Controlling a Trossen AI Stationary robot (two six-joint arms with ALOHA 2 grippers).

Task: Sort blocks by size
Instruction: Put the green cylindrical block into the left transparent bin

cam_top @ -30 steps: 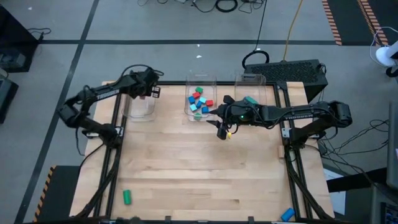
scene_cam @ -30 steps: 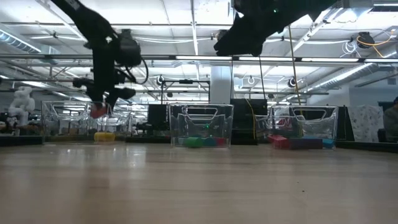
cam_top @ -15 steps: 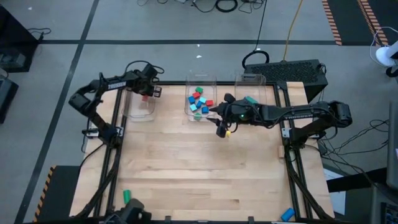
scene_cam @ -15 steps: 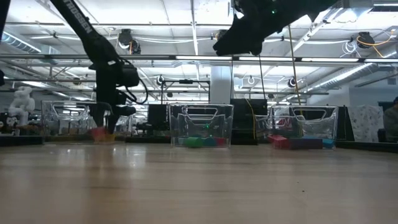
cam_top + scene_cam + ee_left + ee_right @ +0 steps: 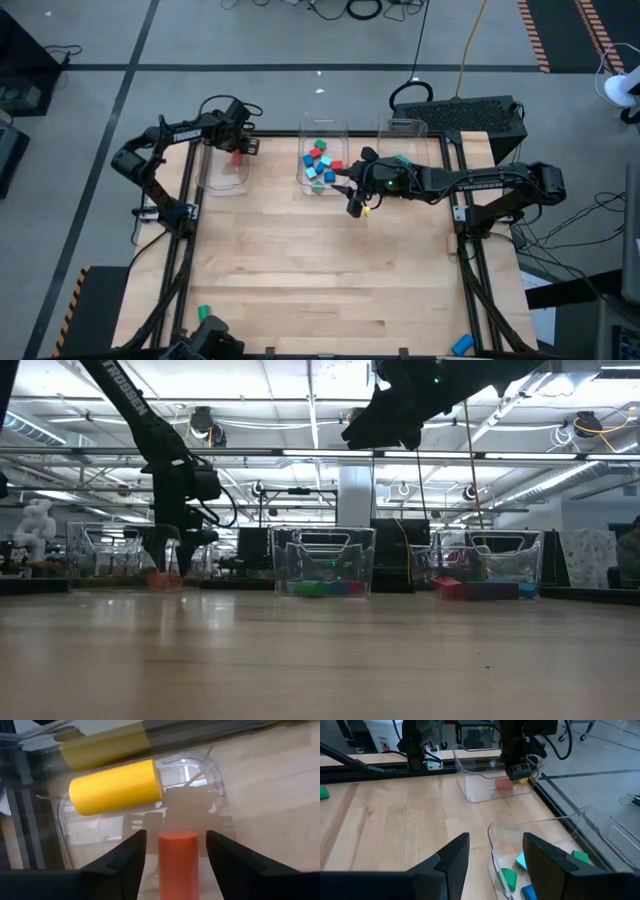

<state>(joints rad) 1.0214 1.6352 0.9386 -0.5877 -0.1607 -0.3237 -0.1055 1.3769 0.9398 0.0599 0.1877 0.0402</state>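
My left gripper (image 5: 176, 834) reaches down into the clear left bin (image 5: 225, 170) and is open. A red cylinder block (image 5: 178, 865) lies on the bin's floor between its fingers, with a gap on each side. A yellow cylinder block (image 5: 115, 787) lies on the floor just beyond it. My right gripper (image 5: 495, 837) hangs open above the table by the middle bin's near right corner (image 5: 352, 200), with nothing between its fingers. The middle bin (image 5: 322, 160) holds several red, blue and green blocks.
The right bin (image 5: 405, 150) holds a teal-green block. One green block (image 5: 203, 316) lies near the table's near left corner and a blue one (image 5: 461, 345) at the near right edge. Bare wood stretches across the table's middle and near half.
My left gripper has moved toward the table's far edge and down into the left bin with the red cylinder. It has opened, and the cylinder now lies on the bin's floor beside the yellow one. My right arm has kept still.
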